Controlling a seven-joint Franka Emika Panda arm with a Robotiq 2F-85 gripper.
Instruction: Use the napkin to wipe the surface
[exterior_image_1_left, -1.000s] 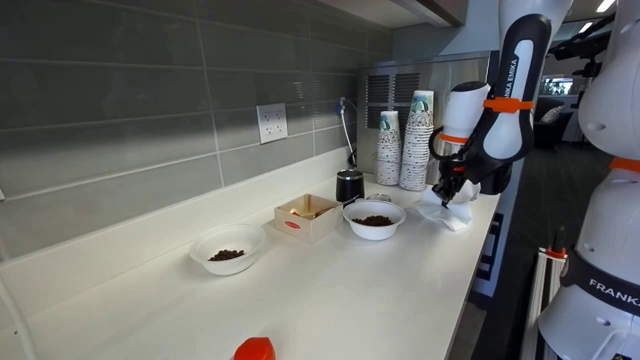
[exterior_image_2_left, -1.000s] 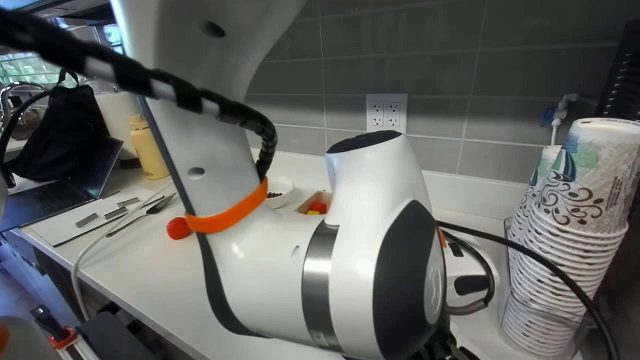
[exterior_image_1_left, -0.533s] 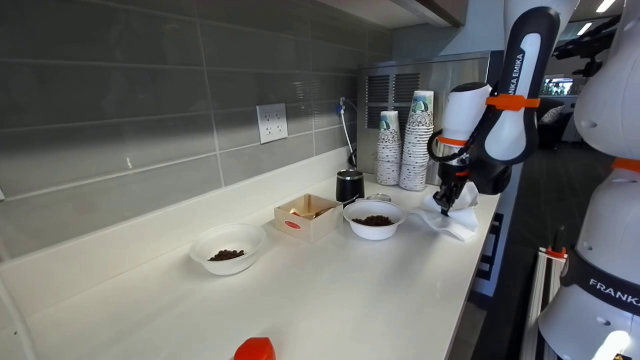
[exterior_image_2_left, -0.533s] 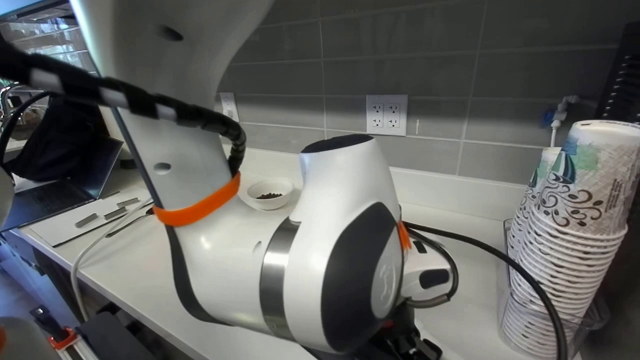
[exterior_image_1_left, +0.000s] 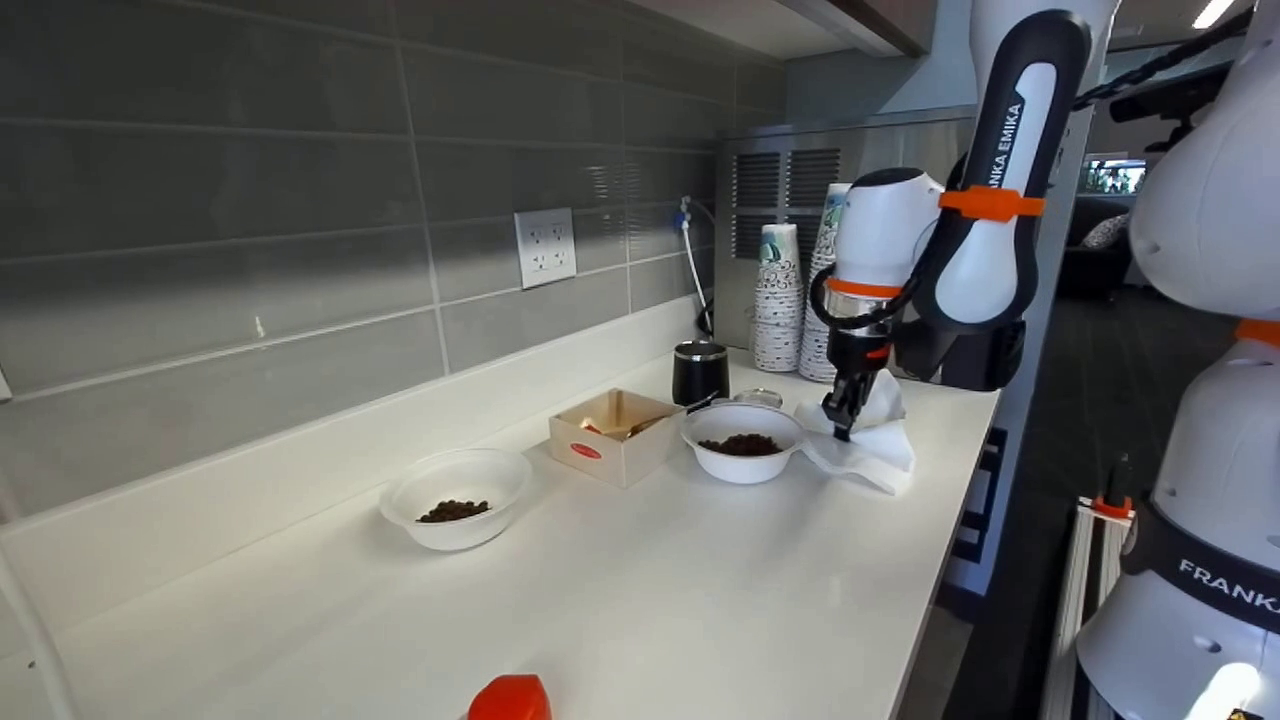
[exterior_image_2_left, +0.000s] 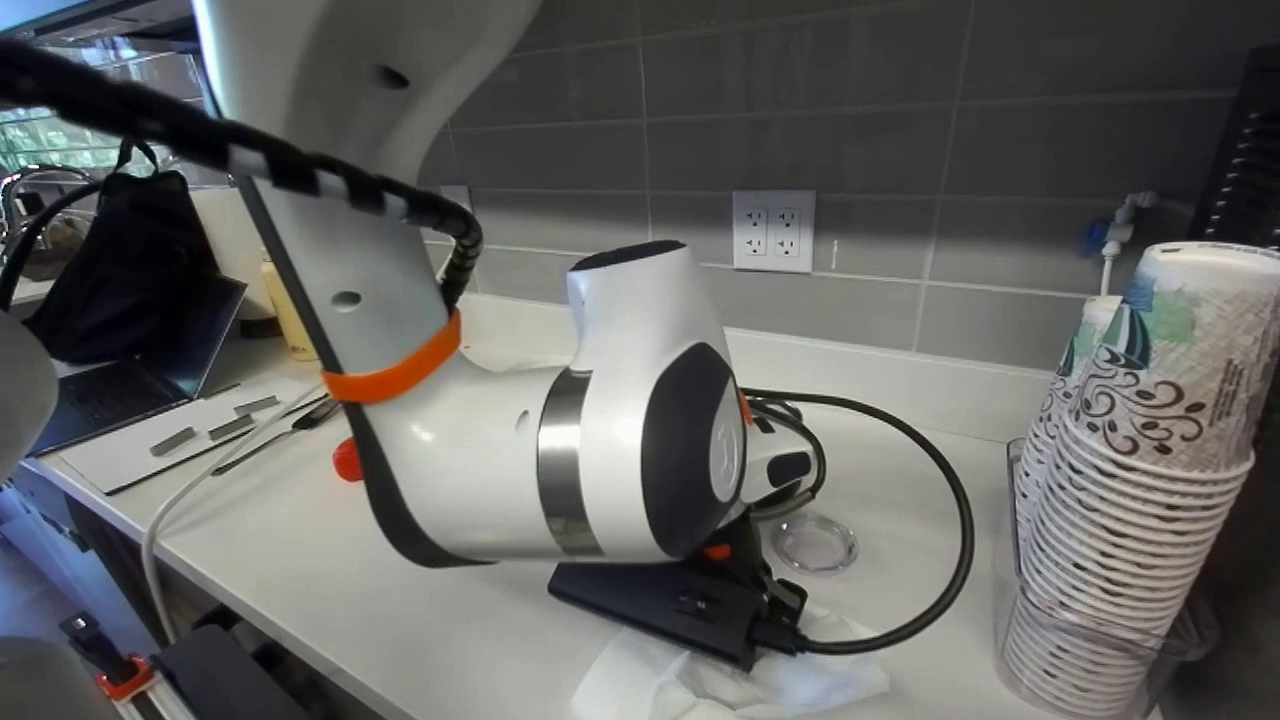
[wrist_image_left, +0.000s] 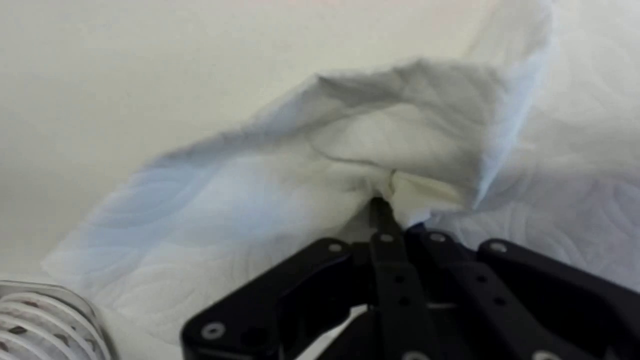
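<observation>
Pinching a fold of the napkin (wrist_image_left: 300, 195), your gripper (wrist_image_left: 397, 217) has its two fingertips (wrist_image_left: 382, 220) pressed almost together, white sheet bunched at their ends in the wrist view. The rest of the napkin spreads loose over the countertop (exterior_image_1_left: 620, 600), just beside the bowl (exterior_image_1_left: 742, 470); whether they touch, you cannot tell. Wiping looks to be the step in hand. Bear down lightly, so that sheet rather than bare fingertip meets the countertop, and drag with the loose part trailing; pushing would probably roll it up. Stroke away from the bowl, since a snagged rim could tip it and spill the dark contents (exterior_image_1_left: 742, 445).

Your gripper points nearly straight down next to the bowl. Above it the wrist (exterior_image_1_left: 882, 235) stands close to upright, and the forearm (exterior_image_1_left: 1005, 160) slopes down to it from the side away from the bowl. A slack black cable (exterior_image_2_left: 963, 540) loops out beside the wrist, so allow for its sweep. In an exterior view a clear round dish (exterior_image_1_left: 765, 397) shows behind the bowl, with stacked paper cups (exterior_image_1_left: 777, 310) farther back. On the bowl's opposite side from the napkin come the box (exterior_image_1_left: 612, 457), near, and a second bowl (exterior_image_1_left: 445, 535), well apart; steer longer strokes wide of both.
</observation>
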